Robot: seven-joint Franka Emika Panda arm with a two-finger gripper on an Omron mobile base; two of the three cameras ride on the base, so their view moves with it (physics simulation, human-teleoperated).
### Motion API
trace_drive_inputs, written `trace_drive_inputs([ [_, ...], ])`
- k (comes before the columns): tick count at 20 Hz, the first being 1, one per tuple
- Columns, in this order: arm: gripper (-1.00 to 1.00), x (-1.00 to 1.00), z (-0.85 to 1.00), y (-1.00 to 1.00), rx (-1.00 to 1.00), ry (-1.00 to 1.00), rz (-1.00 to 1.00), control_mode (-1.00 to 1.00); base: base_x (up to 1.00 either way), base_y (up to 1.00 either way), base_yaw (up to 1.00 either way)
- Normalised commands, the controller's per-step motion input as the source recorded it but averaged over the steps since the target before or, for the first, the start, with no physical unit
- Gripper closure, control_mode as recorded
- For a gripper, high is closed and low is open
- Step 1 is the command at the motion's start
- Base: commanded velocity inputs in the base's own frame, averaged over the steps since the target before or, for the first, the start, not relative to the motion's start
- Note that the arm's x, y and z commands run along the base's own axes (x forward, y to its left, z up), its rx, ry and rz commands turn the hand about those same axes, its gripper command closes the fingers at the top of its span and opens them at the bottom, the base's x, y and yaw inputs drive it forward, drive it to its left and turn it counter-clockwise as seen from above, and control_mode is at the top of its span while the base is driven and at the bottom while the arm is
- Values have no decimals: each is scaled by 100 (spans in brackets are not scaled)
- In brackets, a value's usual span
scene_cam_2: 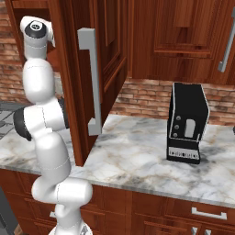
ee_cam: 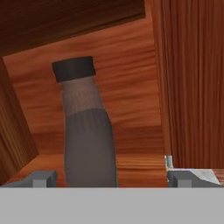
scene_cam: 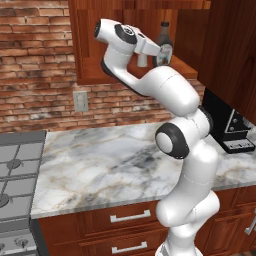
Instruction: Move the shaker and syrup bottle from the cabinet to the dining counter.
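A white robot arm is seen reaching up into an open reddish-brown wall cabinet [scene_cam: 90, 55] above a marble kitchen surface [scene_cam: 110, 165]. The gripper [ee_cam: 111, 177] is held with its fingers [ee_cam: 41, 179] spread wide apart, one on each side of the syrup bottle [ee_cam: 87, 140], and nothing is gripped. The dark brown bottle stands upright on the cabinet shelf, its dark cap at the top. Beside it, no shaker can be seen. The cabinet door with its long silver handle [scene_cam_2: 94, 82] is swung open. A black appliance [scene_cam_2: 186, 124] sits on the surface to the right.
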Motion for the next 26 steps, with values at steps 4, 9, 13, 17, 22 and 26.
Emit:
trace_drive_inputs([
  [4, -100, 8, -9, -22, 0, 1, 0, -100, 0, 0, 0],
  [9, -100, 23, -8, -15, 1, 0, 0, -100, 0, 0, 0],
  [13, -100, 21, 0, -2, 2, 0, 4, -100, 0, 0, 0],
  [17, -100, 2, 0, 2, 1, 0, 5, -100, 0, 0, 0],
  [22, -100, 3, 0, 7, 0, 0, 4, -100, 0, 0, 0],
  [26, -100, 10, 0, -2, 0, 0, 1, -100, 0, 0, 0],
])
